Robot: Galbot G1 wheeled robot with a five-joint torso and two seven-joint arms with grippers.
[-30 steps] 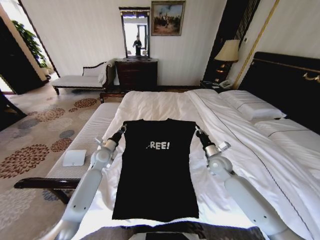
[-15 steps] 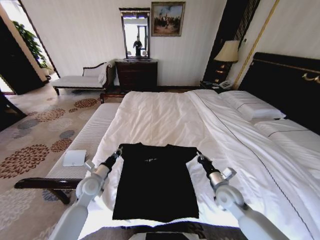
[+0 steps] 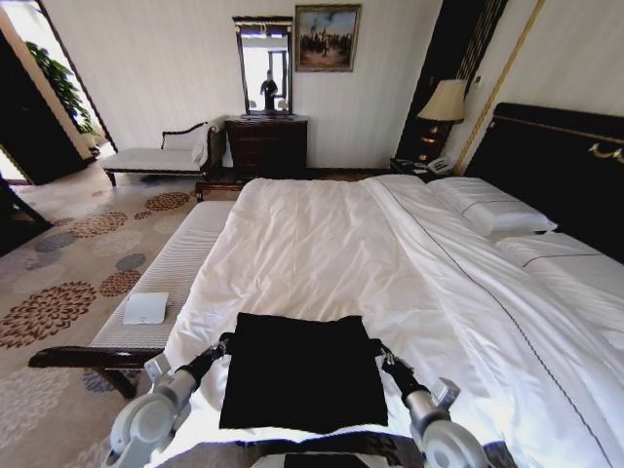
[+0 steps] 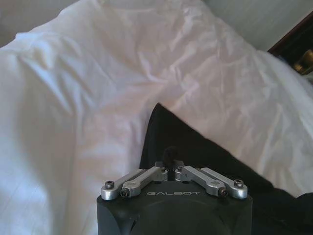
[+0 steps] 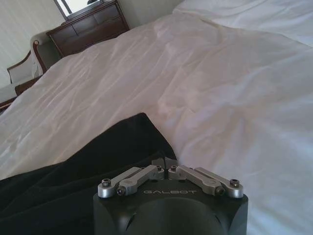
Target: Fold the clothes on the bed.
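On the robot's left stands the grey-striped bench (image 3: 171, 268) with a small white pad (image 3: 145, 308) on it, just beside the bed (image 3: 322, 229). Next comes the left gripper (image 3: 223, 345), low at the near edge of the white duvet, its fingers pressed together on the left side of the black T-shirt (image 3: 302, 375); in the left wrist view the linkage (image 4: 173, 178) is drawn in and a dark fingertip sits on the cloth (image 4: 195, 156).

The T-shirt lies at the near end of the bed, folded over on itself into a nearly square block, its fold edge on the far side running across the bed from left to right and its open hem nearest the robot. No lettering shows on top.

On the right, the right gripper (image 3: 384, 357) meets the other side, apparently pinching the fabric (image 5: 78, 171), though its tips are hidden there. Farther right lie the white pillows (image 3: 492, 210) against the dark headboard (image 3: 556, 161).
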